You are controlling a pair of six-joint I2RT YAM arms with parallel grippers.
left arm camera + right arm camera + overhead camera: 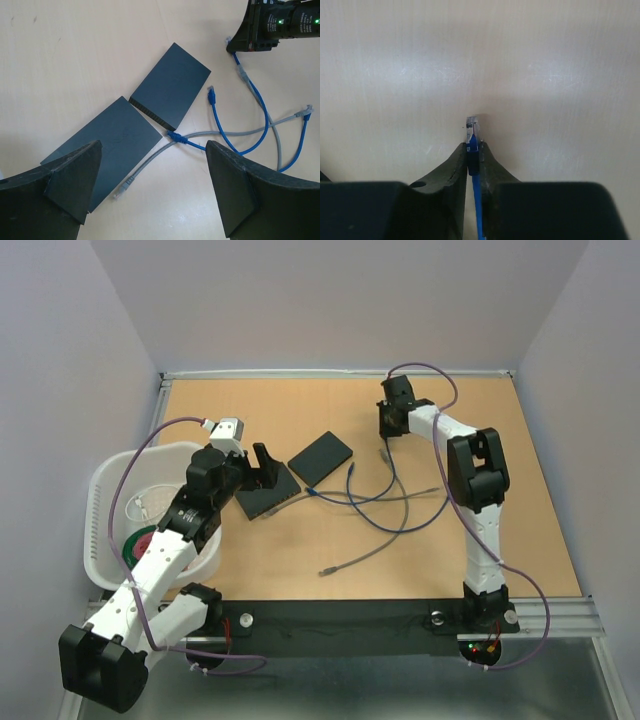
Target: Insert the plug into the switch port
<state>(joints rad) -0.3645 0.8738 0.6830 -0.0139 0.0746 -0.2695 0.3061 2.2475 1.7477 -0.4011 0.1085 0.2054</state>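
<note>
Right gripper (474, 150) clenched on blue cable (476, 210) just behind its clear plug (471, 126), leaving the tip free for insertion, well apart from the switch (172, 85); left gripper (152, 172) hangs spread wide above it

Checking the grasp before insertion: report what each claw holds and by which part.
Right claw pinches the blue cable just behind its clear plug, which sticks out ahead. Left claw is open, empty.

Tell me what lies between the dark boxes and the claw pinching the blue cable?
Between switches and right gripper: mostly bare table, one loose blue plug and its cable, seen in the left wrist view.
</note>
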